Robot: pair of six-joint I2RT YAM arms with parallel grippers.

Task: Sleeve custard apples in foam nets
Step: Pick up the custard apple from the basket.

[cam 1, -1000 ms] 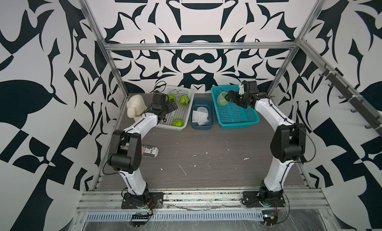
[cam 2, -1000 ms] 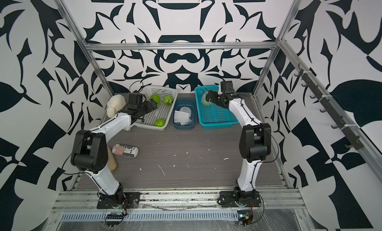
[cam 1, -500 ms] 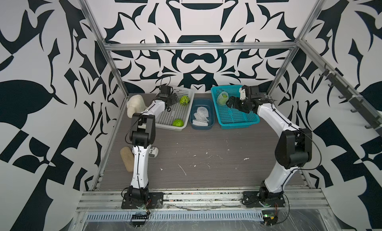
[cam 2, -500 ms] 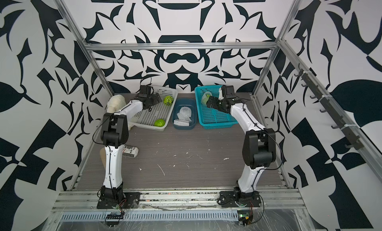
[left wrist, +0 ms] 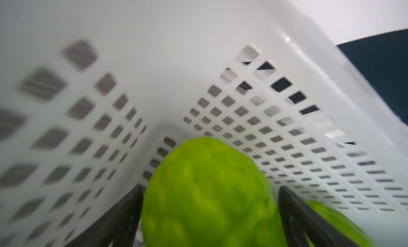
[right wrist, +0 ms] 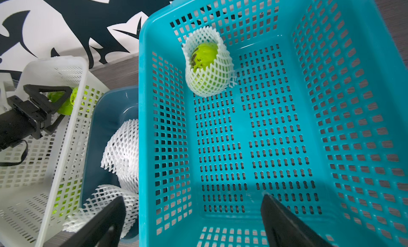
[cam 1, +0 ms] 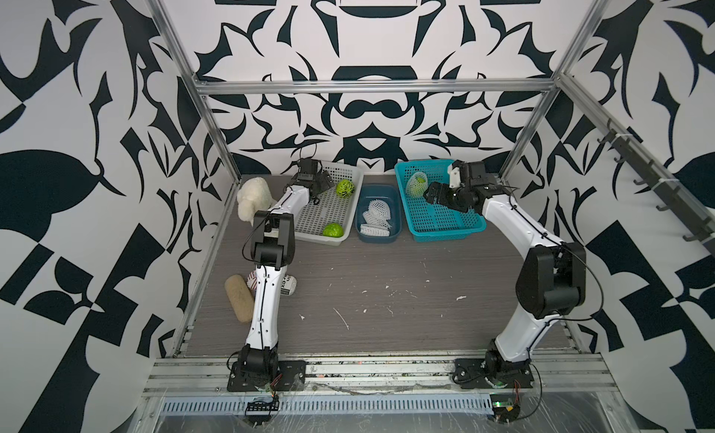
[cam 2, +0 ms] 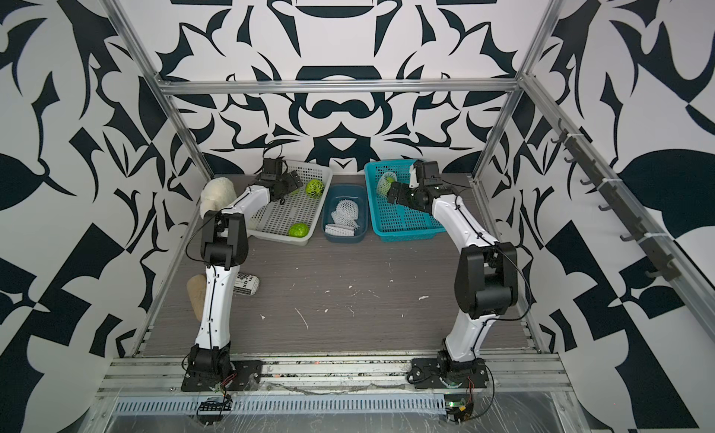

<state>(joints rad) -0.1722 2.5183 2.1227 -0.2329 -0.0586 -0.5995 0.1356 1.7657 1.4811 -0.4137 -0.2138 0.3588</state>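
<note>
**Step in hand, as judged:** a bare fruit is being picked from the white perforated plastic basket (cam 1: 313, 240).

**Left side:** At the bottom centre of the left wrist view, a bright green, bumpy custard apple (left wrist: 207, 190) is being flanked by both fingers of the left gripper (left wrist: 209, 187). Whether it is being pinched yet cannot be told.

**Advice:** The fruit is best taken across its widest girth. Pressure should be kept light on the scaled skin, and the basket's corner wall should be cleared during the lift.

**Right side:** The right gripper (right wrist: 194, 223) is being held spread and empty over the teal perforated basket (right wrist: 287, 124). There, at upper centre, one sleeved custard apple (right wrist: 205, 62) is lying in white mesh.

**Stock:** Spare white foam nets (cam 1: 377, 216) are lying in the dark blue tub (cam 1: 377, 238), between the baskets.

**Against a second ago:**
- The left arm, then folded back, is now being stretched to the basket's far corner.
- Three bare fruits were showing in the top views. Now only two are being seen, one far (cam 1: 345, 188) and one near (cam 1: 333, 230).
- The right gripper is being kept almost where it was.
</note>
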